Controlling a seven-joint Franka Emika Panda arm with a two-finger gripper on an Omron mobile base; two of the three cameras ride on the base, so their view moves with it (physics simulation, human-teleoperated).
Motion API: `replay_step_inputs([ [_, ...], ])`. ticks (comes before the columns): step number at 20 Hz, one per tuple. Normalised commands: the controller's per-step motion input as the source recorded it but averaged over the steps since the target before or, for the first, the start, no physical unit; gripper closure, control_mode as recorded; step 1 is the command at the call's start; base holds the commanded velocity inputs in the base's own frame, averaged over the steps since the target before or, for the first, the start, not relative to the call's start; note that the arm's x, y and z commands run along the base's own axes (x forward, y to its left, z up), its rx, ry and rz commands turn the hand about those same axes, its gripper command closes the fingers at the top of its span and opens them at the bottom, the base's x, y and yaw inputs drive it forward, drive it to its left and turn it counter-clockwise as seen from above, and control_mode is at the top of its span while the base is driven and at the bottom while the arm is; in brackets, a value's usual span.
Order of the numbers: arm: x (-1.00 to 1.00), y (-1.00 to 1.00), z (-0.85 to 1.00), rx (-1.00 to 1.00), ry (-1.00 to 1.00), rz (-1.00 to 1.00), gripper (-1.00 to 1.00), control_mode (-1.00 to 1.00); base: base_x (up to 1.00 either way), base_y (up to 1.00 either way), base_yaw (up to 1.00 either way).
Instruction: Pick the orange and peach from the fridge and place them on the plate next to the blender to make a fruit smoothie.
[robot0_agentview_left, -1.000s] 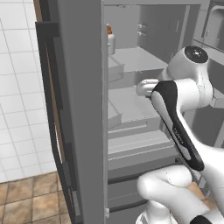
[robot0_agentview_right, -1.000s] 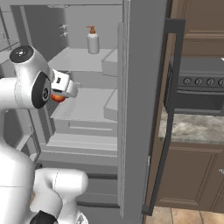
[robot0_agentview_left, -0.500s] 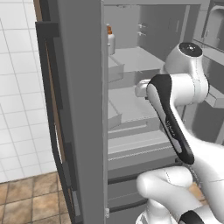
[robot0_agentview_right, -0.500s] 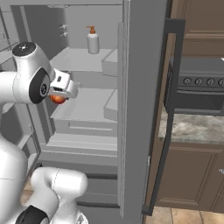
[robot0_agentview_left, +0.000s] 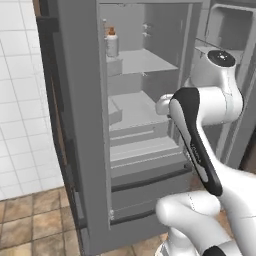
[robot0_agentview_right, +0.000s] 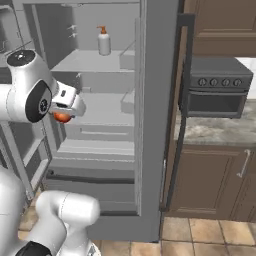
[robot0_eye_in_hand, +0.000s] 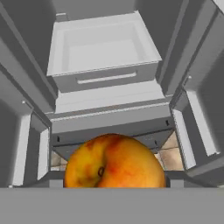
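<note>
I see the fridge (robot0_agentview_right: 125, 150) with its doors wide open. My arm reaches in front of the shelves. The gripper (robot0_agentview_right: 64, 114) holds the peach (robot0_agentview_right: 62, 117) tight between its fingers. From the right base camera, the peach peeks out as a small red-orange ball under the white hand, in front of the middle shelf.

In the hand camera the peach (robot0_eye_in_hand: 114, 161) is very close and big. It is yellow-orange with red streaks and has a little dent with a dark spot. It is up in the air, not on any shelf. Past it I look down into the fridge (robot0_eye_in_hand: 105, 57) and see a grey drawer (robot0_eye_in_hand: 103, 50) pulled open, with shelf edges below it and door bins at both sides. A bit of brown floor tile (robot0_eye_in_hand: 173, 153) shows under the fridge.

A small bottle (robot0_agentview_right: 104, 42) with an orange top stands on the top shelf, far above the peach. From the left base camera I see the same bottle (robot0_agentview_left: 111, 44) up high.

To the right of the fridge are a dark oven (robot0_agentview_right: 217, 90), a stone counter (robot0_agentview_right: 210, 132) and brown cupboards (robot0_agentview_right: 210, 180).
</note>
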Motion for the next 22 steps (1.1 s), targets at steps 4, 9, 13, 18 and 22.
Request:
replay_step_inputs([
  [4,0.00,0.00,0.00,0.00,0.00,0.00,1.00,1.00,-1.00,-0.01,-0.50],
  [9,0.00,0.00,0.00,0.00,0.00,0.00,1.00,1.00,-0.36,-0.05,-0.81],
  [13,0.00,0.00,0.00,0.00,0.00,0.00,1.00,1.00,0.00,-0.21,-0.89],
  [18,0.00,0.00,0.00,0.00,0.00,0.00,1.00,1.00,0.00,-0.58,-0.81],
  [22,0.00,0.00,0.00,0.00,0.00,0.00,1.00,1.00,0.00,-0.77,-0.75],
])
